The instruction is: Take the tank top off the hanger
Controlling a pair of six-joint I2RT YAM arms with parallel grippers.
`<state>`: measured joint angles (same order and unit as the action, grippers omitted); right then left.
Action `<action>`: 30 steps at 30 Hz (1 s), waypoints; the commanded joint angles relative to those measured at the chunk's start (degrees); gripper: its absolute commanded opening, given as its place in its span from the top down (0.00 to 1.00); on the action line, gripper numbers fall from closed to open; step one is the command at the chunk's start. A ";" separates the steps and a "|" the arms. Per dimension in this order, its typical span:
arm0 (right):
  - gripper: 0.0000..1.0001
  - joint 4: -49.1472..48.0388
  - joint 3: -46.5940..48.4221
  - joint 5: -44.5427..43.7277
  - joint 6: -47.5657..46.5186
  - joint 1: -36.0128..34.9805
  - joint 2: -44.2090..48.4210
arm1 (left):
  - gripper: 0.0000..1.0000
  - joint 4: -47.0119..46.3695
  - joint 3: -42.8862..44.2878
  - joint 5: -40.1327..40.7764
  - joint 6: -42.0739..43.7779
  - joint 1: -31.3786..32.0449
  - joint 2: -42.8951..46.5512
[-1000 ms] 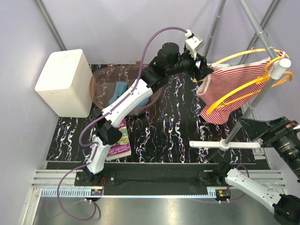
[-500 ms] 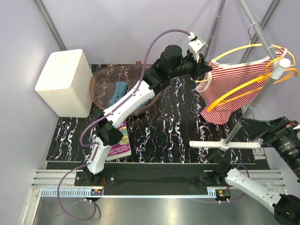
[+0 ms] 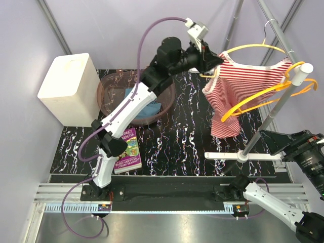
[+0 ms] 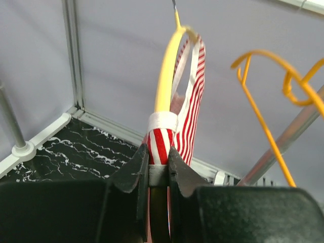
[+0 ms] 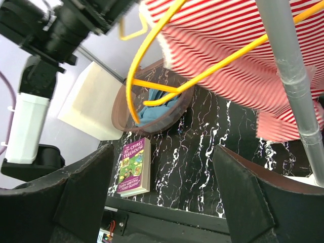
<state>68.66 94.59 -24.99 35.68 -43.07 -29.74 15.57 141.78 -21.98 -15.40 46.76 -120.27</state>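
At the rear right of the table, the striped tank top hangs on a yellow hanger, above the tabletop. Left gripper is clamped on its shoulder strap. Right gripper stands wide apart, holding nothing, beside the stand.

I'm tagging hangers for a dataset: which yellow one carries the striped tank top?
The hanger whose arm runs inside the tank top strap that the left gripper pinches. The orange-yellow hanger beside it hangs bare.
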 commanded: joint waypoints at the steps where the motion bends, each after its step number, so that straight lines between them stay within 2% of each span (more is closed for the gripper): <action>1: 0.14 -1.95 -0.19 -1.29 -1.67 0.44 -0.41 | 1.00 -8.11 3.86 -2.10 -6.57 -2.82 7.32; 8: 0.13 -1.96 -0.37 -0.23 -2.89 0.35 -1.64 | 1.00 -3.54 -0.88 -1.76 -4.03 -4.75 13.73; 11: 0.12 -1.95 -0.28 0.82 -4.30 0.27 -3.57 | 1.00 -5.02 -4.48 -2.97 -4.90 -5.63 16.99; 16: 0.11 -2.57 1.39 1.61 -6.85 0.44 -6.20 | 1.00 -1.52 -1.41 -4.74 -5.79 -5.98 17.08; 21: 0.11 -5.19 4.38 5.12 -9.05 0.35 -11.74 | 1.00 3.14 -10.19 -0.88 0.35 -6.33 25.16; 25: 0.10 -8.10 5.96 8.81 -11.77 0.35 -15.69 | 1.00 9.99 -19.15 4.47 3.97 -6.77 35.24; 30: 0.10 -12.31 8.42 14.87 -15.19 0.35 -22.37 | 1.00 11.85 -35.49 9.84 3.98 -6.77 47.74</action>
<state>62.67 100.33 -16.45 25.08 -42.96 -47.51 29.69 113.71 -18.28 -12.58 40.29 -83.26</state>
